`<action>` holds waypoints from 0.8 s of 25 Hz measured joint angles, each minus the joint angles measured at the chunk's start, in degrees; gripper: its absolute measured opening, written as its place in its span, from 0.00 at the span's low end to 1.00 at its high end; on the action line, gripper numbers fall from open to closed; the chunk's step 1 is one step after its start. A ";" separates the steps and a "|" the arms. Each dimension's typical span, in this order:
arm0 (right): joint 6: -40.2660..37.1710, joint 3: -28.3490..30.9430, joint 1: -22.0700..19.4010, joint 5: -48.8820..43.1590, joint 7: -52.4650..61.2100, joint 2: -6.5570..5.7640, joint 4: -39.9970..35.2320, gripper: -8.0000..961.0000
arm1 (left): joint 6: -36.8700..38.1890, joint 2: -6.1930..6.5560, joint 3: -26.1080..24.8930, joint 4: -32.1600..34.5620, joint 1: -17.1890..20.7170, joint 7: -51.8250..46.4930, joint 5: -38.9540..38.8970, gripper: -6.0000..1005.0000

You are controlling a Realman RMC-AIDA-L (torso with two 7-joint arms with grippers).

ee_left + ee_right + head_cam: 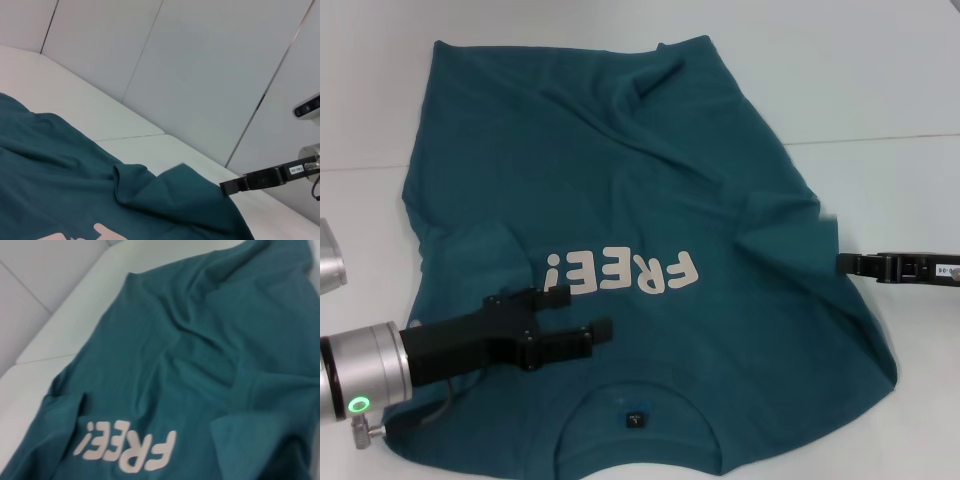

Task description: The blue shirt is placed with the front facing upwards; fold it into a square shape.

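The blue shirt (620,170) lies spread on the white table with its white "FREE!" print (625,273) facing up and its collar (638,412) nearest me. The cloth is creased, and both sleeves look partly turned in. My left gripper (588,313) hovers open over the shirt between the print and the collar, with nothing held. My right gripper (842,264) reaches in from the right, its tip at the edge of the right sleeve. The left wrist view shows that same gripper (223,187) against the shirt (60,170). The right wrist view shows the shirt (200,365) and part of the table.
The white table (880,80) reaches past the shirt at the back and right, with a seam line across it. Pale wall panels (200,75) stand behind the table.
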 joint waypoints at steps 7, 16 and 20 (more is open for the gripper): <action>-1.62 -0.16 0.70 -0.05 -0.42 0.31 0.00 0.06 | 0.00 -0.06 -0.09 -0.42 -0.27 -0.01 0.00 0.94; -1.53 -2.33 3.13 -0.92 -0.52 1.63 0.65 0.08 | 0.00 -0.06 -0.09 -0.46 -0.33 -0.10 0.00 0.94; -0.83 -3.85 3.95 -2.40 -0.51 2.30 1.12 0.10 | 0.00 -0.06 -0.08 -0.45 -0.38 -0.07 0.00 0.95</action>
